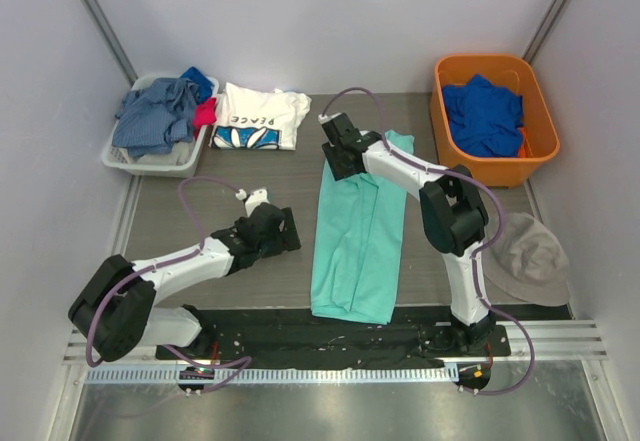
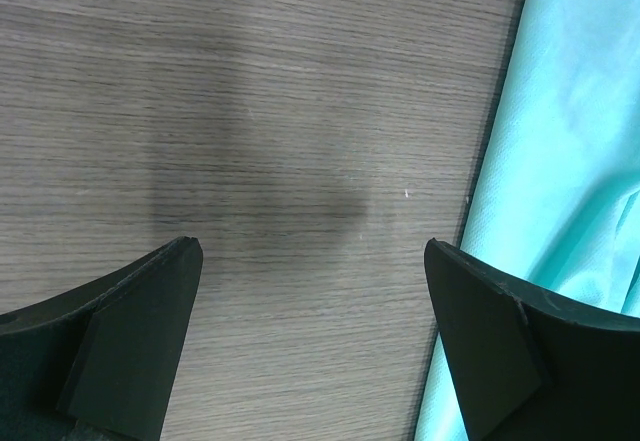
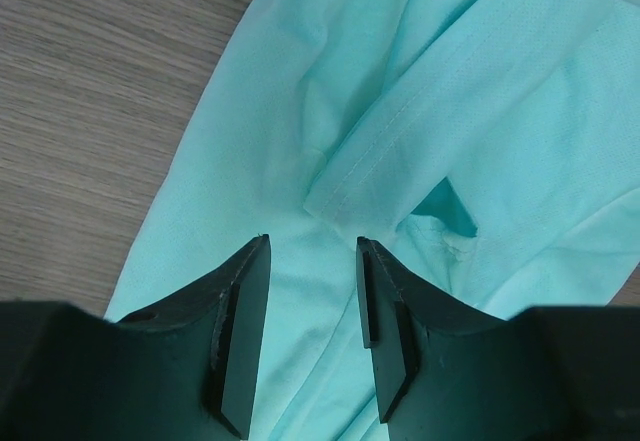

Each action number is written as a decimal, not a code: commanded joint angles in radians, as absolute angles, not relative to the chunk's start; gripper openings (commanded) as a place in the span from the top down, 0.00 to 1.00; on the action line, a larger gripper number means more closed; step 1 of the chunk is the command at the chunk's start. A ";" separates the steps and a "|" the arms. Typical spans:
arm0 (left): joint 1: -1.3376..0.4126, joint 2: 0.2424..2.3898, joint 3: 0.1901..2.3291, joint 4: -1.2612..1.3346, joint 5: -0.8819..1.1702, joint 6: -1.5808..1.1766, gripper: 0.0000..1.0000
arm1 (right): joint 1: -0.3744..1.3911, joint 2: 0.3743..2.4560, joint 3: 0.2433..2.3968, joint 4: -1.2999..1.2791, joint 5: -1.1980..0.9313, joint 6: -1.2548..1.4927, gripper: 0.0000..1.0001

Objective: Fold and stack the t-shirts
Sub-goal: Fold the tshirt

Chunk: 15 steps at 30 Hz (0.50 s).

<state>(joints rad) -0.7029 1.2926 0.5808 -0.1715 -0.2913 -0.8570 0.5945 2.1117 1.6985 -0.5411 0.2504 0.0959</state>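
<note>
Mint t-shirt (image 1: 358, 246): lies at the middle of the table (image 1: 290, 176), folded lengthwise into a long strip that runs from the near edge toward the far side.
White t-shirt (image 1: 258, 116): folded, print up, at the far left, just beside the grey basket (image 1: 150, 168).
Left gripper (image 2: 312, 251): jaws spread wide with nothing between them, low over bare wood, the mint cloth's edge just beside its right finger.
Right gripper (image 3: 312, 246): over the far end of the mint strip; jaws partly apart, no cloth between them, a hemmed fold lying just ahead of the tips.
Orange bin (image 1: 546, 111): far right, with a blue garment (image 1: 485, 116) inside.
Grey hat (image 1: 530, 256): on the table at the right edge.
</note>
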 commanded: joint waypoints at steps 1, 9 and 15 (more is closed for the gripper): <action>-0.707 1.273 0.574 -0.146 -0.298 -0.867 0.00 | 0.597 2.082 1.709 -0.542 0.285 0.077 0.53; -0.707 1.278 0.575 -0.144 -0.299 -0.862 0.00 | 0.597 2.134 1.721 -0.534 0.293 0.071 0.53; -0.707 1.282 0.575 -0.144 -0.301 -0.859 0.00 | 0.597 2.169 1.738 -0.531 0.282 0.072 0.53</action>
<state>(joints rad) -0.7029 1.2926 0.5789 -0.1715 -0.2913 -0.8574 0.5938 2.1479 1.6981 -0.5465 0.2752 0.0811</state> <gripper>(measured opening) 0.996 0.472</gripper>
